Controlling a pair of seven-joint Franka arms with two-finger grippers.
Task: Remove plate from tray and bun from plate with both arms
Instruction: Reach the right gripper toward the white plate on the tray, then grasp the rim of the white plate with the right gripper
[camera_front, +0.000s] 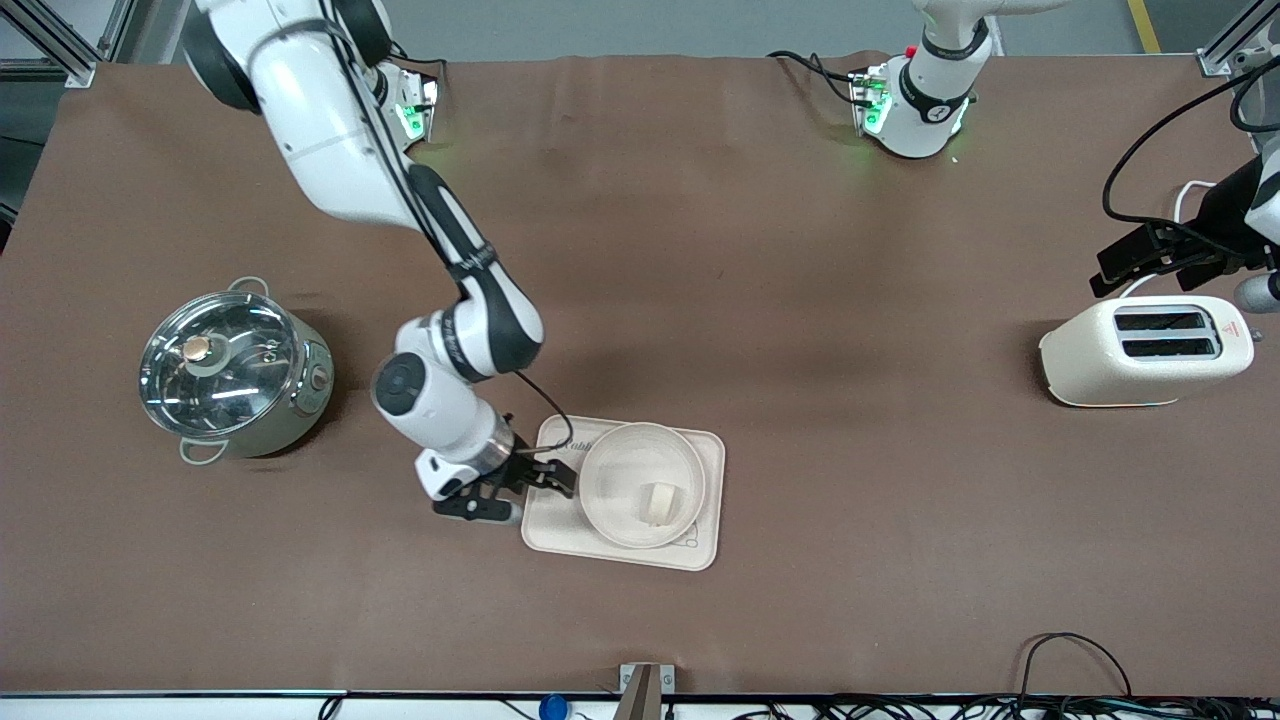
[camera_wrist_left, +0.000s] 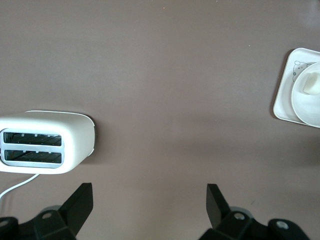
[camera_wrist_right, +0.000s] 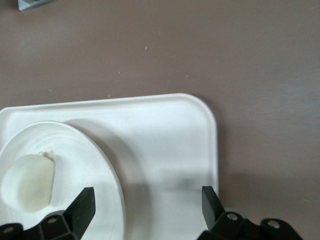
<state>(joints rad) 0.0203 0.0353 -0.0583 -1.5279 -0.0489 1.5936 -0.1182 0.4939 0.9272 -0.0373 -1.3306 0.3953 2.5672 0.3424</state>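
Observation:
The round cream plate (camera_front: 642, 485) lies on the rectangular cream tray (camera_front: 705, 540), nearer the front camera than the table's middle. The small pale bun (camera_front: 658, 503) lies in the plate. My right gripper (camera_front: 520, 492) is open and empty, low over the tray's edge toward the right arm's end, beside the plate's rim. In the right wrist view the gripper (camera_wrist_right: 148, 202) spans the plate's rim (camera_wrist_right: 112, 175) and bare tray (camera_wrist_right: 170, 135), with the bun (camera_wrist_right: 27, 182) apart. My left gripper (camera_front: 1115, 265) is open and empty, up over the table beside the toaster; the left wrist view (camera_wrist_left: 150, 200) shows bare table between its fingers.
A steel pot (camera_front: 232, 370) with a glass lid stands toward the right arm's end. A cream toaster (camera_front: 1150, 350) stands at the left arm's end, also seen in the left wrist view (camera_wrist_left: 45, 142). Cables lie along the table's front edge (camera_front: 1075, 650).

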